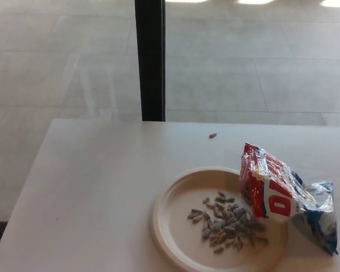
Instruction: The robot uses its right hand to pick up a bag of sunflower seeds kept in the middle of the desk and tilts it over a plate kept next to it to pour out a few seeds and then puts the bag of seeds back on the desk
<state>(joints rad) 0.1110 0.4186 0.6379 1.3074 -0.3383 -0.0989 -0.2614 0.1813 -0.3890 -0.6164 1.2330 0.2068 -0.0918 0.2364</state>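
Note:
A red, white and blue foil bag of sunflower seeds [283, 195] lies on its side at the right of the white desk [90, 187]. Its open red end rests over the right rim of a cream round plate [170, 212]. A small heap of grey seeds [226, 221] sits on the plate beside the bag's mouth. Neither of my hands shows in the head view.
One stray seed [212, 135] lies on the desk behind the plate. A black vertical post [150, 56] stands past the desk's far edge, with a grey tiled floor [243, 62] beyond. The desk's left edge runs diagonally at the left.

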